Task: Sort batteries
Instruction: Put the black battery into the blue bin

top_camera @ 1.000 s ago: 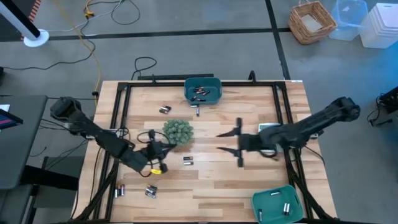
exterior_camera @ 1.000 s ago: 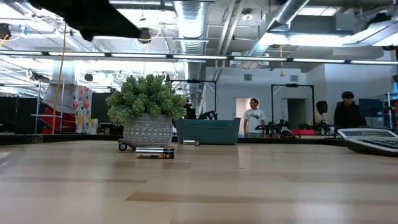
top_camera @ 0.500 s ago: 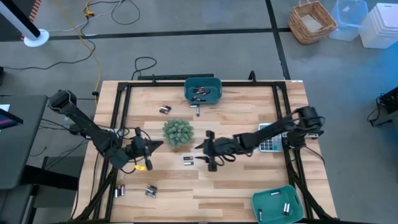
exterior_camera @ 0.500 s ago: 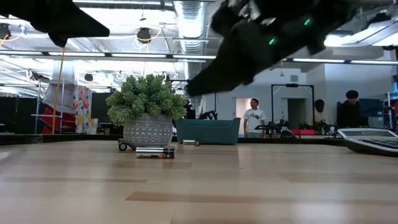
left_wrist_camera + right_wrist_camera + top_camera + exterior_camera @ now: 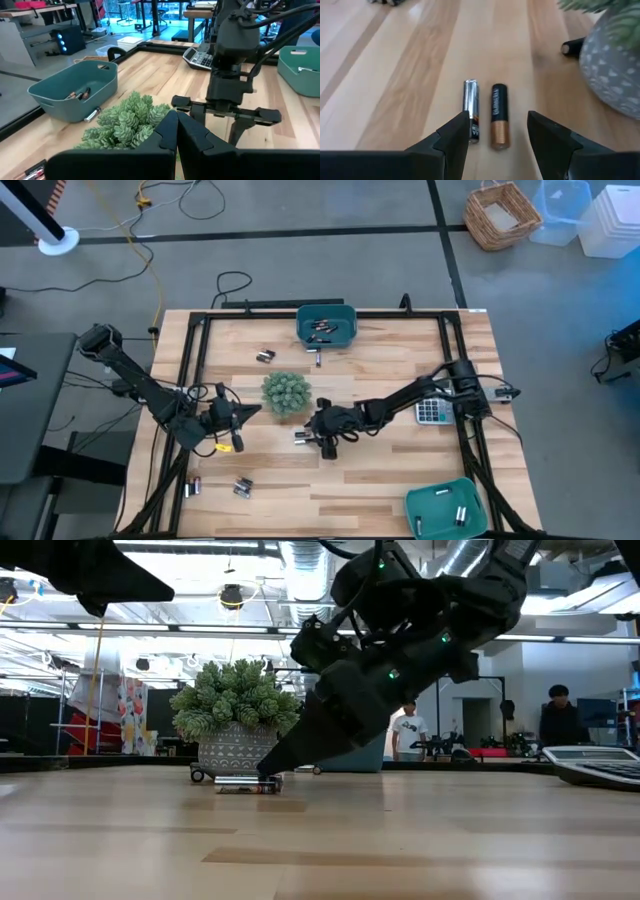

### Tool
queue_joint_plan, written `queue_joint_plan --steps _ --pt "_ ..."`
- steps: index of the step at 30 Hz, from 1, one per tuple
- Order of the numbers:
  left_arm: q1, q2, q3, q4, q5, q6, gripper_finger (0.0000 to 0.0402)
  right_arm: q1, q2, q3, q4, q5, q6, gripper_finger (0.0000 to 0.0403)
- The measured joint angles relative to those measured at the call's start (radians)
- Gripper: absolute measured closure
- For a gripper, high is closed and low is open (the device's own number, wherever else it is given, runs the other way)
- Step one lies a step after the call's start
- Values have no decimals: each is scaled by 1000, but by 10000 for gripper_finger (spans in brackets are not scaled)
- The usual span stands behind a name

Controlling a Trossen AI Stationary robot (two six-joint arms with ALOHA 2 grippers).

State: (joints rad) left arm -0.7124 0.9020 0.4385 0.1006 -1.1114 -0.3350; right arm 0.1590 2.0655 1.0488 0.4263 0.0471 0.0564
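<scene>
Batteries: two cells, one silver (image 5: 471, 107) and one black-and-copper (image 5: 499, 116), are lying side by side on the table (image 5: 400, 470), right ahead of the right gripper (image 5: 497, 131). Its fingers (image 5: 455, 132) are standing spread, straddling the pair, not gripping either yet. In the low view the fingertips are sitting down at table level, right at the cells (image 5: 248, 785). The plant pot (image 5: 615, 75) is sitting just beside that gripper, with another cell (image 5: 572, 46) lying by its base.

Left gripper (image 5: 176, 131) is hanging on the other side of the plant (image 5: 287, 392) from the right one, fingers pressed together, holding nothing I can see. Right gripper is showing straight ahead of it, past the plant.

More cells are lying in the far bin (image 5: 327, 326) beyond both grippers, and a few in the near bin (image 5: 452, 508) on the right arm's side. Loose pairs are sitting near the left arm: one (image 5: 265, 356) beyond the plant, two (image 5: 243, 487) (image 5: 193, 486) at the near edge.

Calculator (image 5: 432, 411) is lying under the right arm.
</scene>
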Motion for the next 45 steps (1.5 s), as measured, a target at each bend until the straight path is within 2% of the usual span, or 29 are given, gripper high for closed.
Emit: queue_joint_plan --steps 9,22,27,31,39,45 --pt "0 0 0 -7 1 -5 401 -18 4 1 -19 -19 4 192" --pt "0 0 0 -7 0 -6 401 -25 4 1 -34 -25 16 232" --pt "0 0 1 -6 0 -8 401 -26 44 9 -10 -16 15 250" --pt "0 0 2 -6 0 -10 401 -32 45 14 -12 -14 12 278" --pt "0 0 2 -13 0 -10 401 -37 43 14 -30 -13 -9 372" --pt "0 0 2 -15 0 -10 401 -37 26 13 -46 -13 -31 376"
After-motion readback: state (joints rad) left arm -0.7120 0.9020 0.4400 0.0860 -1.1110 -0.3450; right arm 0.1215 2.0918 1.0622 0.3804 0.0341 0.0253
